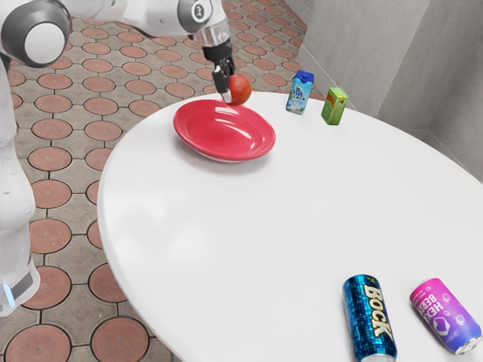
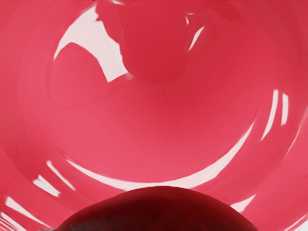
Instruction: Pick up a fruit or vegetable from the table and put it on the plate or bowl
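Note:
My black gripper [image 1: 229, 93] hangs over the far edge of the red bowl [image 1: 249, 143] and is shut on a round red fruit [image 1: 239, 89], which is held a little above the bowl's rim. In the wrist view the dark red fruit [image 2: 159, 211] bulges just under my hand, with the glossy inside of the red bowl [image 2: 154, 120] spread out below it.
A blue carton [image 1: 299, 92] and a green carton [image 1: 334, 105] stand at the table's far side, to the exterior view's right of the bowl. Two cans, blue [image 1: 369, 317] and pink [image 1: 445, 314], lie near the front right edge. The white table [image 1: 249, 241] ends close behind the bowl.

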Controlling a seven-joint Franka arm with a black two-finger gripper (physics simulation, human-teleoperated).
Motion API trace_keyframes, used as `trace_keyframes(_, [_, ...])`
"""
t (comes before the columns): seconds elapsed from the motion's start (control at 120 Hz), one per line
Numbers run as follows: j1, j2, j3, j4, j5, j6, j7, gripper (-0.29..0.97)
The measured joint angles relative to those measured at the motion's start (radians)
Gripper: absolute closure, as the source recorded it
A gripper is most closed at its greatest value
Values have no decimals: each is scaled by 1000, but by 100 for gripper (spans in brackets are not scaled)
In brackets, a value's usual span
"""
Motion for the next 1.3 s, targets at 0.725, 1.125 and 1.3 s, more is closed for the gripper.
trace_keyframes(0.725, [5, -67, -2, -91, 24, -16, -68, 6])
trace_keyframes(1.125, [13, -89, -8, -119, 8, -28, -55, 1])
trace_keyframes(1.3, [-14, 99, -182, 528, 228, -211, -81, 1])
